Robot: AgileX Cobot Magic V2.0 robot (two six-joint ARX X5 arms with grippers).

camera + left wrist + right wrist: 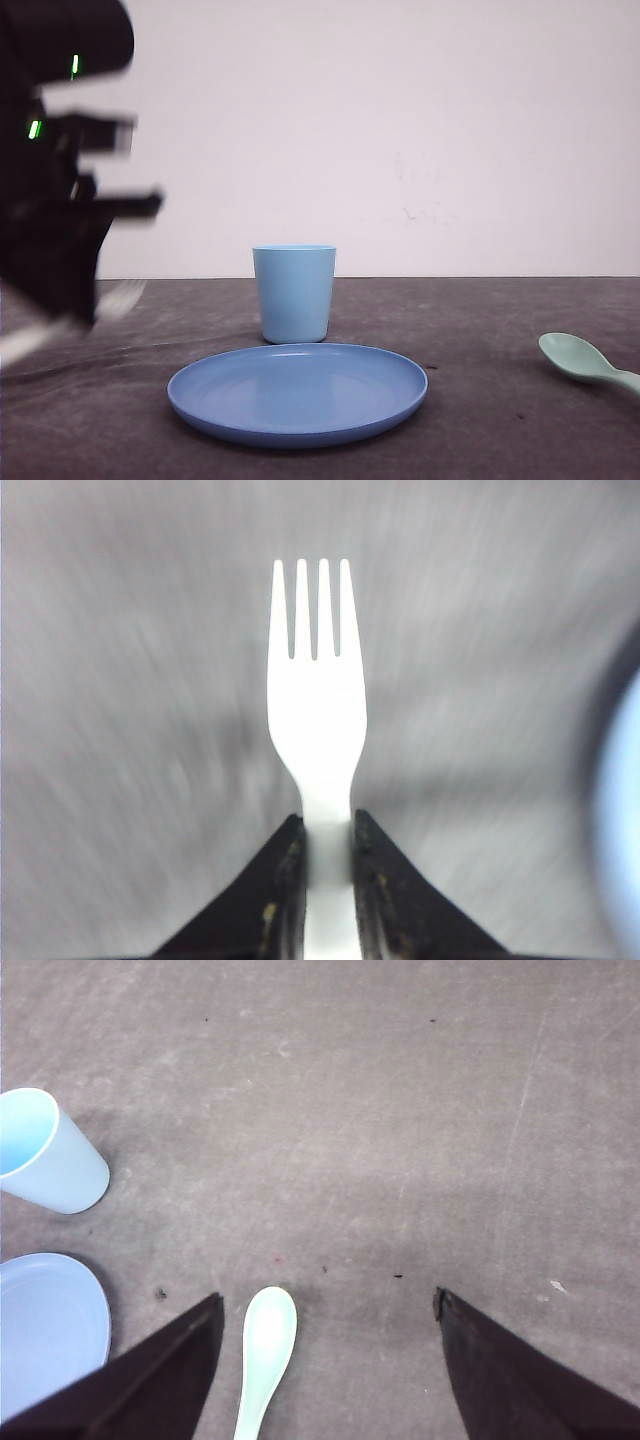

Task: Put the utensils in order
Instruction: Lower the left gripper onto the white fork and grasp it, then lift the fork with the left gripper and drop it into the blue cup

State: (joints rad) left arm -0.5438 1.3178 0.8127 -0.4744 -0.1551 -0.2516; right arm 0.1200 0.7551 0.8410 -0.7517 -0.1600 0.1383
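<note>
A round blue plastic plate [297, 392] sits low in the front frame's centre, a mint-green plastic spoon [585, 362] at lower right, a light blue cup [294, 292] behind. At left, the blurred left gripper [328, 825] clamps a white four-tined plastic fork [316, 695]. The right gripper [328, 1305] spreads wide, empty, above the spoon.

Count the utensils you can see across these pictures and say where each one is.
2. The white fork is clamped by its handle in the left pincer. The mint-green spoon lies on the table, right of the plate.
</note>
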